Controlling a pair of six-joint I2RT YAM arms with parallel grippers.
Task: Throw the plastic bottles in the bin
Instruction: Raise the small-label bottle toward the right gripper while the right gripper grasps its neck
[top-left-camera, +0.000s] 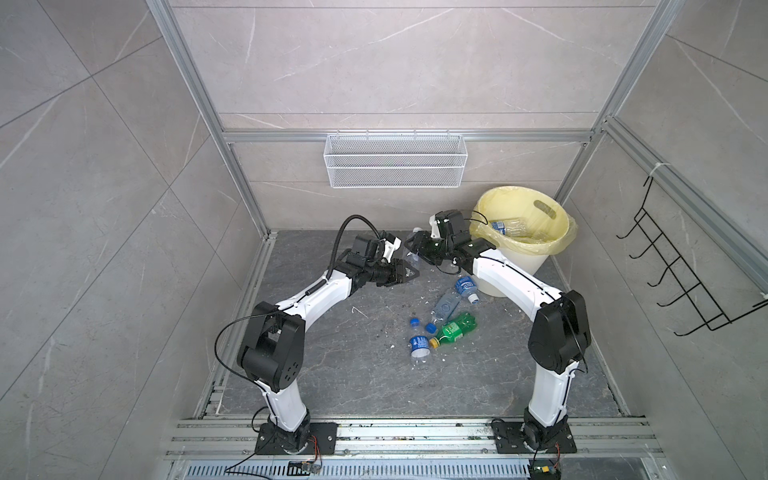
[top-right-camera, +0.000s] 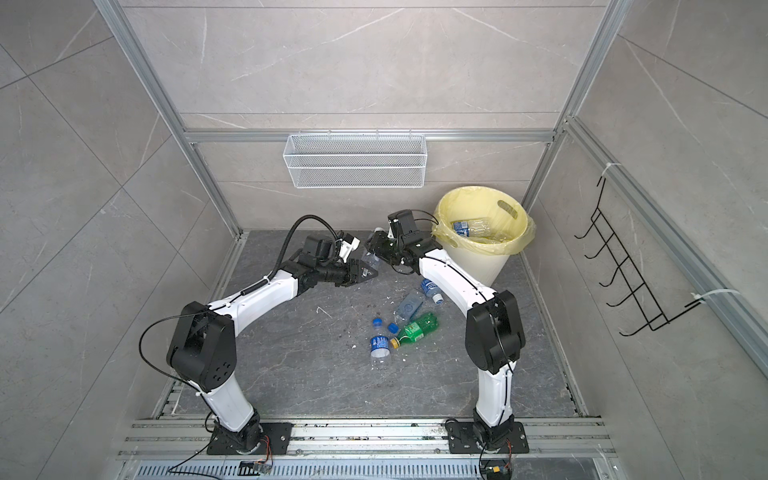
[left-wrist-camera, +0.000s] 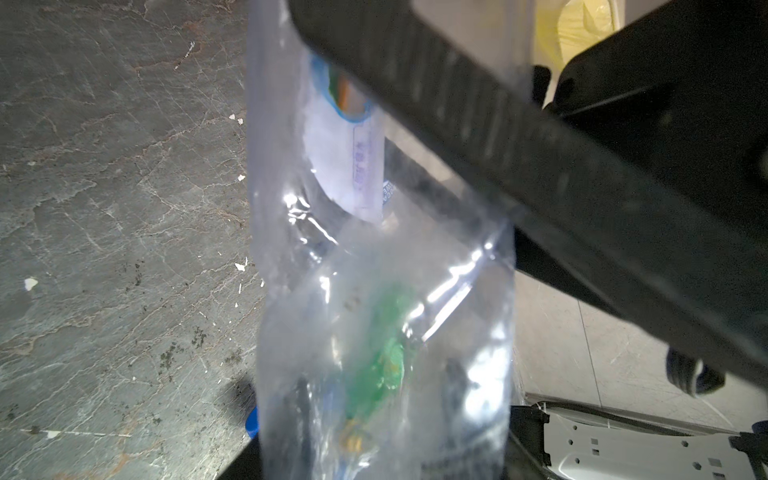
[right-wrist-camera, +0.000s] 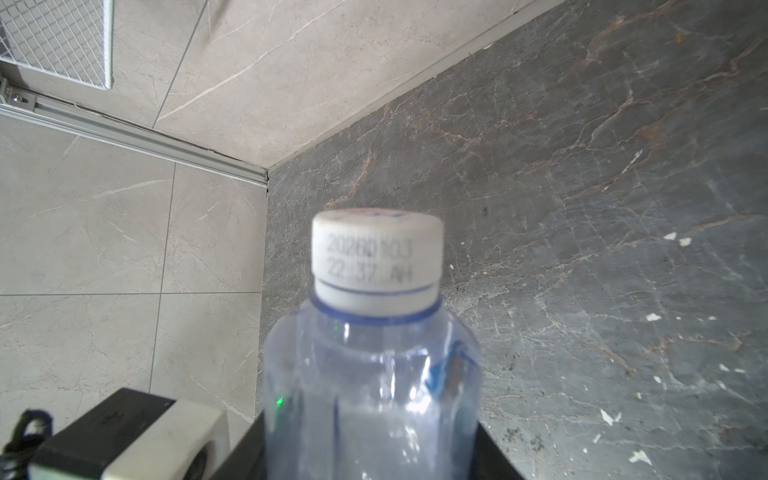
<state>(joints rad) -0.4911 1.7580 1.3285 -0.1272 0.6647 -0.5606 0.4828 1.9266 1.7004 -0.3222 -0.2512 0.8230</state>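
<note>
- My right hand is closing round the clear bottle, above the floor's back edge, near the corner bin: handover, I judge.
- My left hand meets it; grip cannot tell.

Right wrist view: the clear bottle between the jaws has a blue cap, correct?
No: the cap is white, not blue, as the right wrist view shows. It tops the clear bottle between the jaws.
</note>
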